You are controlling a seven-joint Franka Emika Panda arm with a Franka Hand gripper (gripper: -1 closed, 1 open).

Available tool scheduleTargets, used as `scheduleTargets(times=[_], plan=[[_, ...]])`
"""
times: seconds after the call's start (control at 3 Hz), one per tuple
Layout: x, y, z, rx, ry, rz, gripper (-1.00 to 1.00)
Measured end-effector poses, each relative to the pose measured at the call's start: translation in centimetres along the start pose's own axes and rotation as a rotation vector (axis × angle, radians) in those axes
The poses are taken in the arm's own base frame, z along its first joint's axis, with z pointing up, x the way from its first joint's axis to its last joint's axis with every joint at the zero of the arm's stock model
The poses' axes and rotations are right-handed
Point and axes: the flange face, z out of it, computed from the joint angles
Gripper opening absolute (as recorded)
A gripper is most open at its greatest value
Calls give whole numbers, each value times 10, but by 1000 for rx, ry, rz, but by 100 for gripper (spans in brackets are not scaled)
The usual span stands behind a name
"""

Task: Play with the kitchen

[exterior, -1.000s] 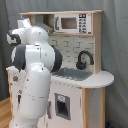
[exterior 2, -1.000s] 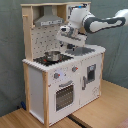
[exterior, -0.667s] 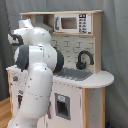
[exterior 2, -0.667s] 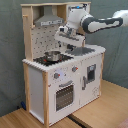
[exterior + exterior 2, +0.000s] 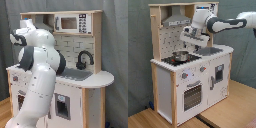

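Slightly lower than before, the gripper (image 5: 189, 44) is hung over the kitchen (image 5: 188, 75); finger state cannot be told. Rigid wood; knobs (image 5: 184, 76) are best pinched.

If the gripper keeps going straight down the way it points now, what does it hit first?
Most likely the pot on the hob of the kitchen. In the second exterior view the gripper hangs above and slightly right of it, so depth is uncertain; it could meet the counter beside the pot instead.

Under the grey hood (image 5: 177, 20), a pot (image 5: 180, 56) blocks the hob (image 5: 189, 59); sink (image 5: 214, 50) lies open.
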Motion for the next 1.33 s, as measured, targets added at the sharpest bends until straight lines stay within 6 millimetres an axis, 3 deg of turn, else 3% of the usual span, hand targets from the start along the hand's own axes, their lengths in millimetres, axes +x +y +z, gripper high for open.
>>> scheduleTargets(times=[1.33], plan=[[20, 26, 1, 38, -54, 11, 100]])
